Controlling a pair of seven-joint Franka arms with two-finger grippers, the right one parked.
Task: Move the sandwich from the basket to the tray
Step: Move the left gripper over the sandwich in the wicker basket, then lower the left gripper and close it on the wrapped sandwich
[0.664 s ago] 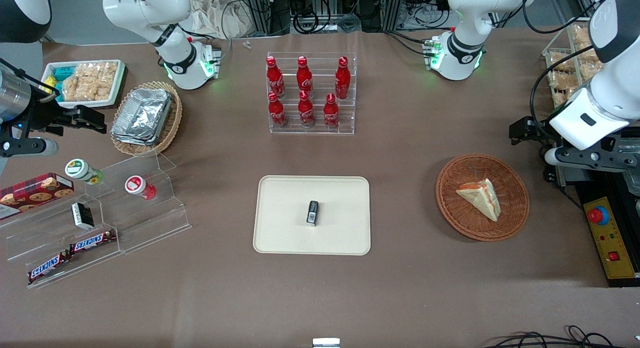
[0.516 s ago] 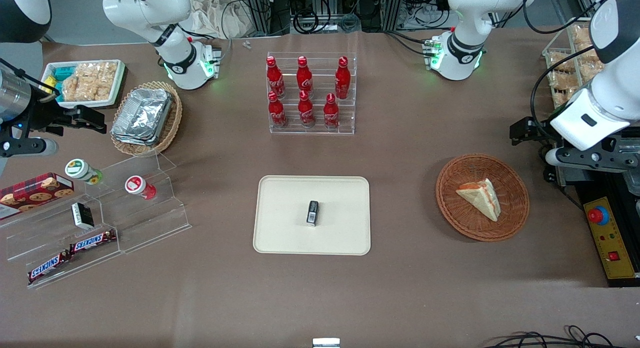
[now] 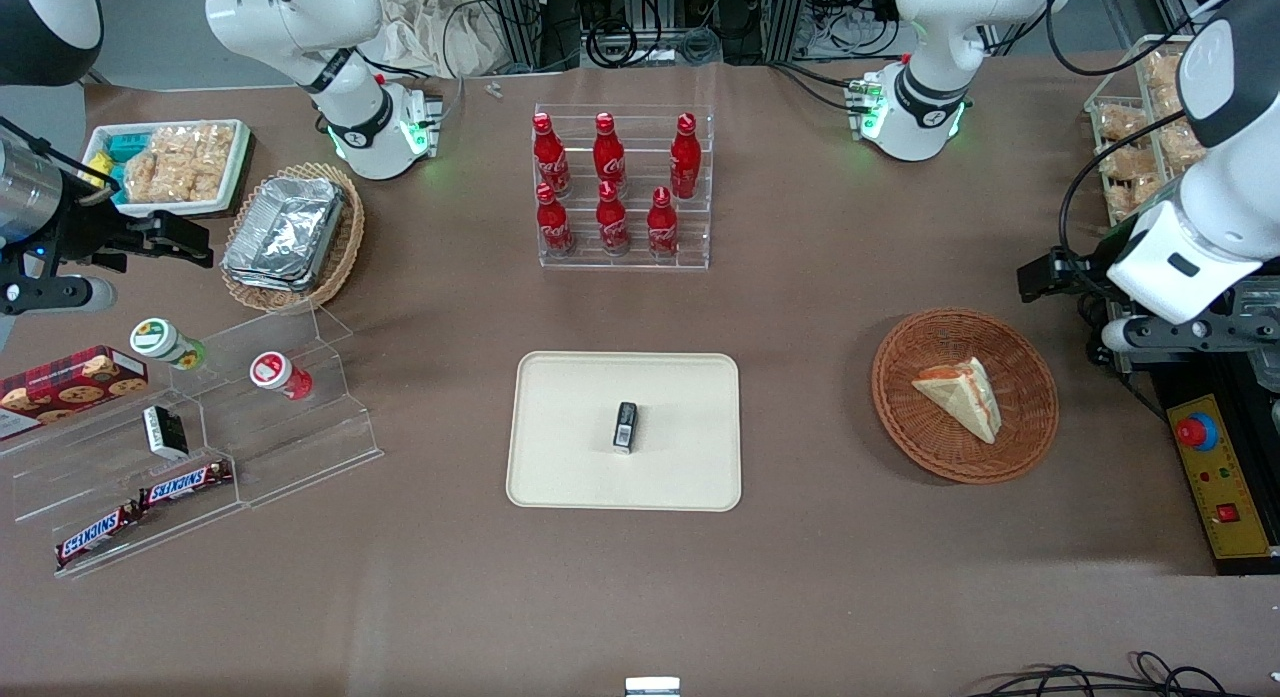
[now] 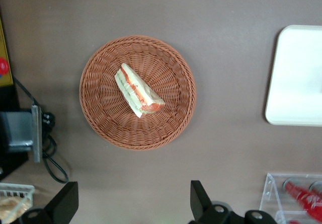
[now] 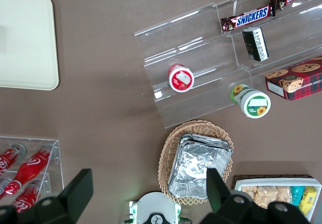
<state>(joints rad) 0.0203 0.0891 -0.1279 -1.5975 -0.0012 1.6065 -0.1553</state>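
Observation:
The sandwich (image 3: 958, 395) (image 4: 138, 90), a pale wedge with red-orange and green filling, lies in the round reddish-brown basket (image 3: 900, 417) (image 4: 100, 118) toward the working arm's end of the table. The cream tray (image 3: 560, 457) (image 4: 297, 78) sits mid-table beside the basket, with a small black packet (image 3: 625, 426) on it. My left gripper (image 3: 1048, 274) (image 4: 132, 206) hangs high above the table, a little farther from the front camera than the basket. Its fingers (image 4: 198, 204) are open with nothing between them.
A clear rack of red cola bottles (image 3: 620, 187) (image 4: 297, 199) stands farther from the front camera than the tray. A yellow control box with a red button (image 3: 1205, 447) and a rack of snack bags (image 3: 1130, 137) line the working arm's table edge. Acrylic snack steps (image 3: 200, 427) sit toward the parked arm's end.
My left arm's wrist and gripper have shifted slightly, a touch nearer the front camera. The sandwich, basket and tray have not moved.

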